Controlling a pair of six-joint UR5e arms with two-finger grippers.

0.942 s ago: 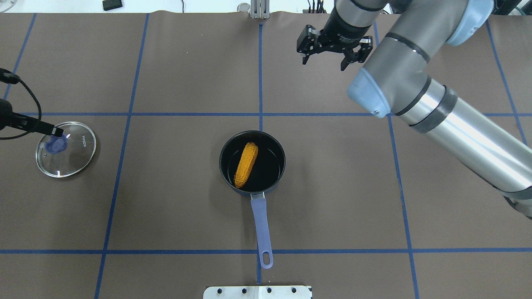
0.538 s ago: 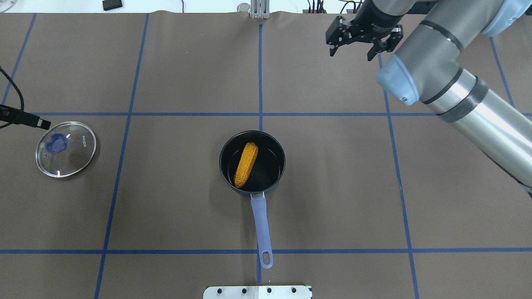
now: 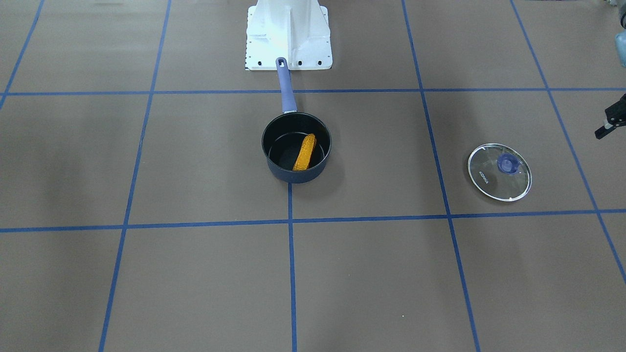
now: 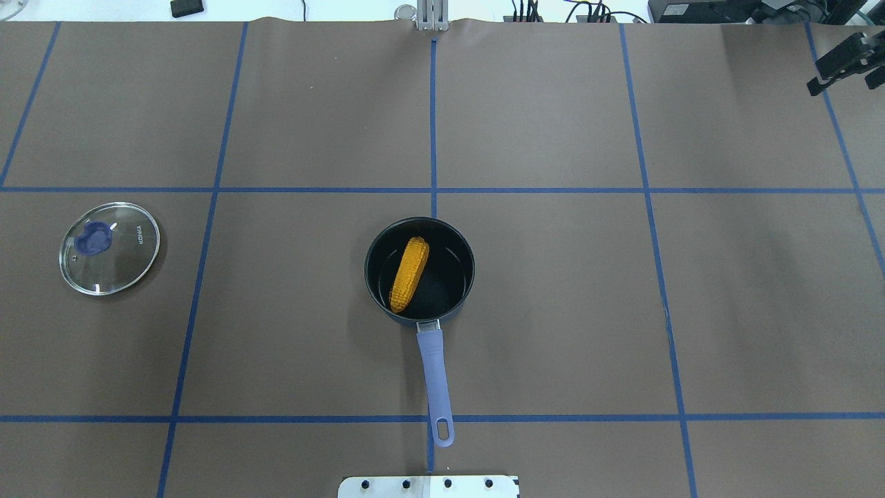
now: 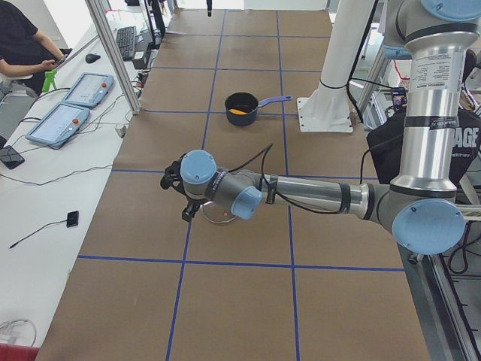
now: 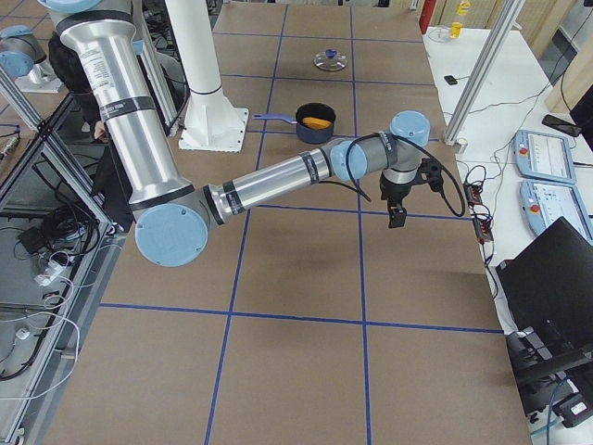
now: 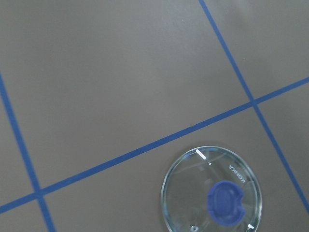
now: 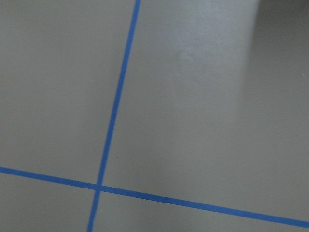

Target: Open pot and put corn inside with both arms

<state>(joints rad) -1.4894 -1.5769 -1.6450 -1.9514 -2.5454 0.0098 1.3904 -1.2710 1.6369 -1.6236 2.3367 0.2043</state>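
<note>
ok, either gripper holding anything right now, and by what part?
Nothing held. Corn lies in the pot, lid lies alone; left gripper and right gripper both away from them.

Clear glass lid (image 4: 109,248), matt tabletop (image 4: 553,277)

corn (image 4: 409,274) in pot (image 4: 451,275), lid (image 4: 124,259) well to its left.

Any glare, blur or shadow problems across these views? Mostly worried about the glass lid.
Overhead exterior: the lid shows only small white glints at the rim and its print is legible; the corn is sharp against the dark pot. Left wrist: in focus, same small glints. Right wrist: soft, with a darker shadow patch at the top right. Front-facing: faint broad shadows on the table, nothing washed out.
</note>
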